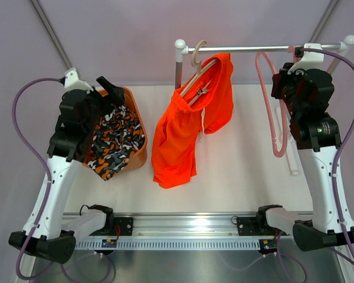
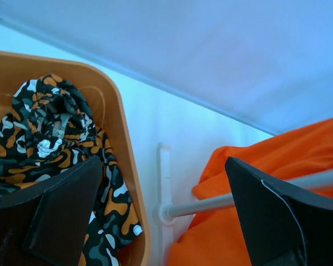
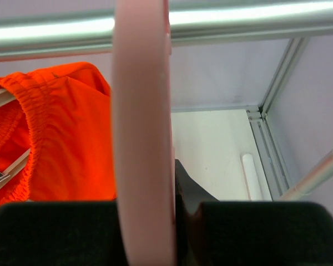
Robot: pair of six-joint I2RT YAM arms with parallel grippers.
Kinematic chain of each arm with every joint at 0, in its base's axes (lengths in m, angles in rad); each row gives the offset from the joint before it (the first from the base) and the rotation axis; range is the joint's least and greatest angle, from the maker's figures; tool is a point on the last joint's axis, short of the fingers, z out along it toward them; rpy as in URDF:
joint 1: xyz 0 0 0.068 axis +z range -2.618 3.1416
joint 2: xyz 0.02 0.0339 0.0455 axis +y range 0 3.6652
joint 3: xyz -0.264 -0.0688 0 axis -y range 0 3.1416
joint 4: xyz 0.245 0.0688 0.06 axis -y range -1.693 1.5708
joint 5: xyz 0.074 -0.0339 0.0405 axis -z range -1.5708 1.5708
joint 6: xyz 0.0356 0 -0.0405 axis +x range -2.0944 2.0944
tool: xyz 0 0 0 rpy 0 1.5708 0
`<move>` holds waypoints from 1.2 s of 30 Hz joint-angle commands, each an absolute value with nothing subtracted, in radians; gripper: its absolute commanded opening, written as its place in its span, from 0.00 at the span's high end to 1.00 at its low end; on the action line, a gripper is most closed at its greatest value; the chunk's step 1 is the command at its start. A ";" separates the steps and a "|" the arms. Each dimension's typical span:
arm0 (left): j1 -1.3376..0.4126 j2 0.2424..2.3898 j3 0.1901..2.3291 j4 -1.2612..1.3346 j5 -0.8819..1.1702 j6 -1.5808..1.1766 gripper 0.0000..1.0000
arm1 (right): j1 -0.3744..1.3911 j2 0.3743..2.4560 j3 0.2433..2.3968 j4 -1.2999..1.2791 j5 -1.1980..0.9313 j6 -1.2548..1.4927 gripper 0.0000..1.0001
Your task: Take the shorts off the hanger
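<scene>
The plain orange shorts [image 1: 186, 127] hang from a beige hanger [image 1: 198, 66] on the metal rail [image 1: 242, 49], their legs draped onto the table. They also show in the left wrist view [image 2: 277, 160] and the right wrist view [image 3: 66, 138]. The camouflage shorts [image 1: 113, 140] lie bunched in an orange basket [image 1: 139, 154], also seen in the left wrist view [image 2: 44, 133]. My left gripper [image 1: 108, 93] [image 2: 166, 221] is open and empty above the basket's far rim. My right gripper [image 1: 281, 88] [image 3: 155, 213] is shut on a bare pink hanger [image 1: 270, 100] [image 3: 141, 138] hanging on the rail.
The rack's upright post [image 1: 179, 69] [image 2: 211, 205] stands on a white foot [image 2: 164, 166] just right of the basket [image 2: 122, 155]. A second white foot [image 3: 250, 174] lies on the table under the right end. Both arm bases sit on the front track [image 1: 183, 227].
</scene>
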State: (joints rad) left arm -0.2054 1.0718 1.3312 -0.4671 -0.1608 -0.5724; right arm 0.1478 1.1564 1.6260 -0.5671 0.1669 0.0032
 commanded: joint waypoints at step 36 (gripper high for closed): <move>-0.224 0.905 1.167 -0.431 -0.074 -0.459 0.01 | 0.011 1.345 1.692 -0.393 0.005 -0.020 1.00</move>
State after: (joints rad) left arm -0.2214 0.9173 1.1744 -0.4778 -0.1005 -0.4728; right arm 0.0181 1.3422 1.6978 -0.4572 0.0246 -0.0269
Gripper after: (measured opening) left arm 0.988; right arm 0.144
